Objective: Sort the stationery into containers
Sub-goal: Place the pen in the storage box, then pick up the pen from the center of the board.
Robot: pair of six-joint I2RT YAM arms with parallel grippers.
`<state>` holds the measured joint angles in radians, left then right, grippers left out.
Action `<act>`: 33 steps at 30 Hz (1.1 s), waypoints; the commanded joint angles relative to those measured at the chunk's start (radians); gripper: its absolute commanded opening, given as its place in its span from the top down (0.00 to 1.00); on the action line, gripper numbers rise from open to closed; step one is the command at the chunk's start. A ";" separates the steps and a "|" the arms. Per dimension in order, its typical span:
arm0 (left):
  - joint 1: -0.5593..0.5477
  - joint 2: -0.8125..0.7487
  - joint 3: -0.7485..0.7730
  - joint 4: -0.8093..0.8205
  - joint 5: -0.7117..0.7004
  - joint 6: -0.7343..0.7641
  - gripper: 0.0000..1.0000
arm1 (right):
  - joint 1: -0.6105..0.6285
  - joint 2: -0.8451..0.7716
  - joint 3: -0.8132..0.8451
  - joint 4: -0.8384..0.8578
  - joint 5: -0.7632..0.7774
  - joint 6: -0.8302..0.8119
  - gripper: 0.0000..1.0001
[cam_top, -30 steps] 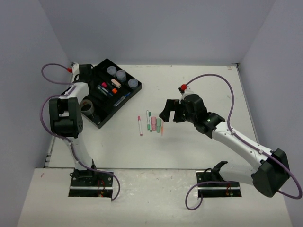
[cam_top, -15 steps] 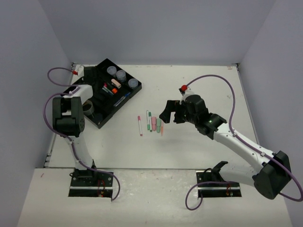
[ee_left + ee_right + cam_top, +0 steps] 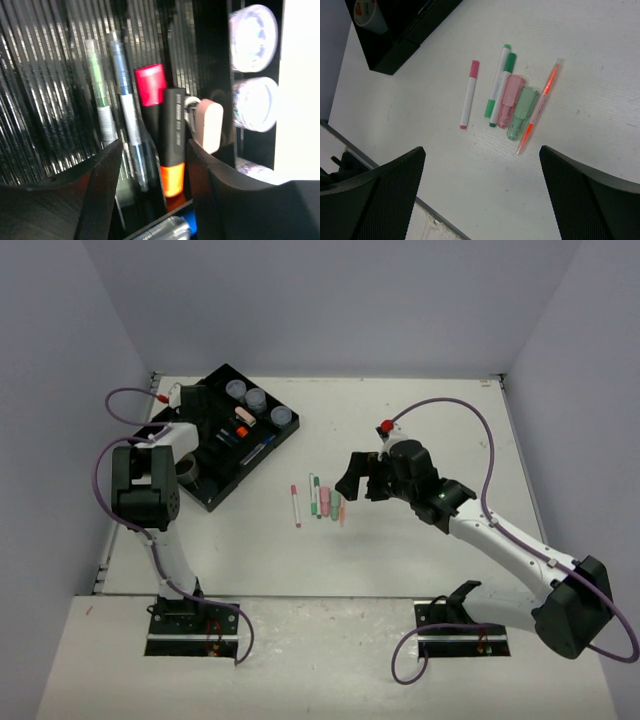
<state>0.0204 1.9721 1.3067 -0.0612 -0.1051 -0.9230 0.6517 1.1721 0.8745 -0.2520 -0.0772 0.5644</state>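
Observation:
The black tray stands at the back left with three jars along its far edge. My left gripper hovers low over the tray's back-left part. Its jaws stand apart and hold nothing. In the left wrist view a black-and-orange marker lies in the tray beyond my left gripper. Beside it lie a red-capped marker, thin pens and a pink-white piece. A silver-blue pen end shows below the jaws. My right gripper hangs wide open above loose pens.
On the bare table lie a pink pen, a pink stubby marker, a green stubby marker and an orange pen. A tape ring sits at the tray's left side, next to the left arm. Walls close in the table.
My left gripper has shifted right from the tray's back-left corner to over the tray, and its jaws have parted. The right arm has hardly moved.

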 commanded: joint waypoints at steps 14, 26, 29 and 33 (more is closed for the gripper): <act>-0.198 -1.011 -0.391 0.002 0.073 0.198 0.00 | 0.003 0.424 0.229 -0.238 0.257 0.068 0.27; -0.200 -1.332 -0.517 -0.250 0.146 0.354 0.00 | 0.042 0.593 0.318 -0.264 0.237 0.110 0.53; -0.200 -1.345 -0.520 -0.273 0.140 0.377 0.00 | 0.052 0.638 0.345 -0.270 0.228 0.118 0.54; -0.200 -1.354 -0.524 -0.285 0.138 0.395 0.00 | 0.055 0.673 0.360 -0.274 0.229 0.129 0.56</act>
<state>-0.1837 0.6359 0.7873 -0.3145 0.0167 -0.5956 0.6995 1.8182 1.1896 -0.5157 0.1389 0.6563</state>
